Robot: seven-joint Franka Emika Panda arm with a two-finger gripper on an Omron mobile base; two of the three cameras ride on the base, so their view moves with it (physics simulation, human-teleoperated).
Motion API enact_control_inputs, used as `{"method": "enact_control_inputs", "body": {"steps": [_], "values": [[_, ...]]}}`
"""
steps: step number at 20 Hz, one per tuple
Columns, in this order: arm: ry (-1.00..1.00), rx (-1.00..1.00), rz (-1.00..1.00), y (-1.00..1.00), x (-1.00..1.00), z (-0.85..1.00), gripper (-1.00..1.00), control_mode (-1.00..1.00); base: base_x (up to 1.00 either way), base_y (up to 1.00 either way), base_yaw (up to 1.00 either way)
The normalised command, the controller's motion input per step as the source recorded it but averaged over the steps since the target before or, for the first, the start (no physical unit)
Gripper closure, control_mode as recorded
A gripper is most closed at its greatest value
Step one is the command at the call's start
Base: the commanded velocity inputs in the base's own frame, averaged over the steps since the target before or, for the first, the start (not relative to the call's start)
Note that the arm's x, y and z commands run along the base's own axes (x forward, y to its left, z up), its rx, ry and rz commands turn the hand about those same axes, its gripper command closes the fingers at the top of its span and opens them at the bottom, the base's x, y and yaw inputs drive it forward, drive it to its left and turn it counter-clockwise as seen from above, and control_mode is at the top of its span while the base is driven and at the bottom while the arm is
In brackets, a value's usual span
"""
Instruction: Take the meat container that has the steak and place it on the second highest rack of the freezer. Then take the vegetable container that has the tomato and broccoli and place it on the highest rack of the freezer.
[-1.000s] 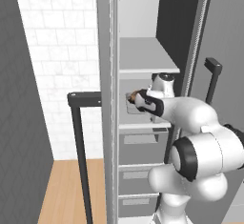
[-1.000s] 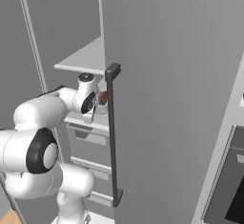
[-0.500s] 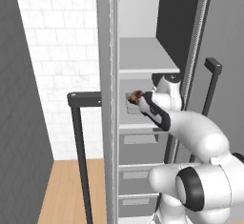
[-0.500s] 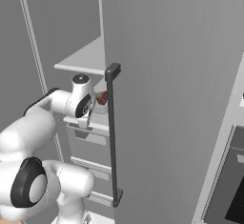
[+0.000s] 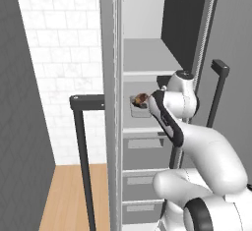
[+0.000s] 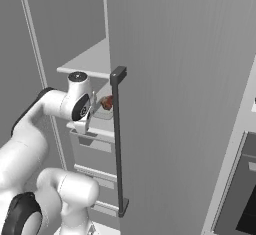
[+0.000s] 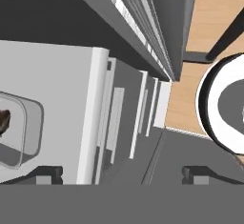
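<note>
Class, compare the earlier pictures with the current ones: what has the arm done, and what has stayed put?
The arm has drawn back from the shelf, elbow swinging down, its open tool now clear of the steak container. The container stays on the second highest rack, and the freezer door stays open.

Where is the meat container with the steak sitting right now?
The meat container with the steak rests on the second highest rack inside the freezer, below the highest rack. In the hand view it lies at the left edge.
</note>
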Motion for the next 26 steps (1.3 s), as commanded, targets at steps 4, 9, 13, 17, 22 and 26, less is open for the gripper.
{"method": "enact_control_inputs", "body": {"steps": [4,9,13,17,22,26], "values": [[0.01,-0.03,0.00,-0.01,-0.38,0.32,-1.00,-1.00,0.00,0.00,0.00],[0.00,0.00,-0.01,-0.02,-0.50,0.26,-1.00,-1.00,0.00,0.00,0.00],[0.00,0.00,0.00,0.00,-0.50,0.23,-1.00,-1.00,0.00,0.00,0.00],[0.00,0.00,-0.01,-0.01,-0.42,0.37,-1.00,-1.00,0.00,0.00,0.00],[0.00,0.00,-0.01,0.00,-0.33,0.39,-1.00,-1.00,0.00,0.00,0.00],[0.00,0.00,0.00,0.00,-0.22,0.29,-1.00,-1.00,0.00,0.00,0.00]]}}
